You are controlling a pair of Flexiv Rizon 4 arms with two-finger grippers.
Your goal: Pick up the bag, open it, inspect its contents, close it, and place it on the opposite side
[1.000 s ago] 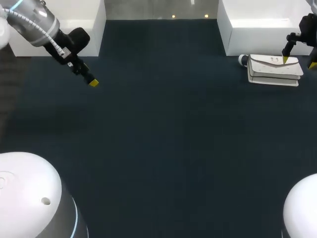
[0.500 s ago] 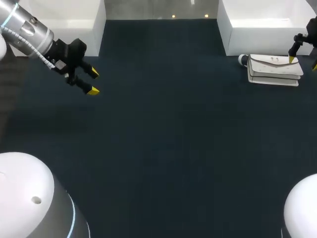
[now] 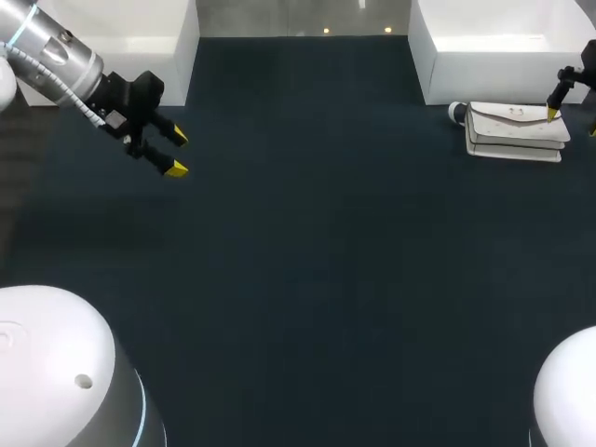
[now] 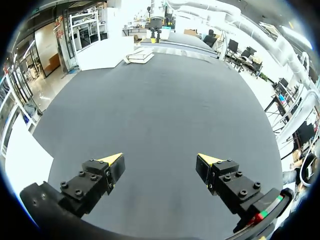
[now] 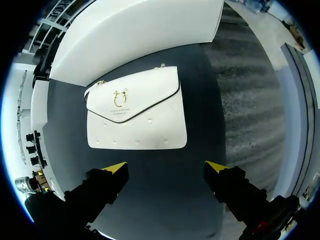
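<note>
White bag (image 3: 517, 130) unmoved; right gripper (image 5: 166, 166) — spread wide — has edged outward; left gripper (image 4: 160, 159) wide, barely shifted.

A wide stretch of dark table (image 3: 307, 242) lies between my left gripper (image 3: 178, 154) and the bag (image 3: 517, 130). One white box (image 3: 484, 56) stands just behind the bag, and another white box (image 3: 158, 37) stands behind my left gripper.

Your left gripper (image 3: 175, 154) turns at the wrist, so both yellow tips now show, jaws apart. Your right gripper (image 3: 572, 122) shifts from the bag's (image 3: 515, 130) middle toward its right end.
</note>
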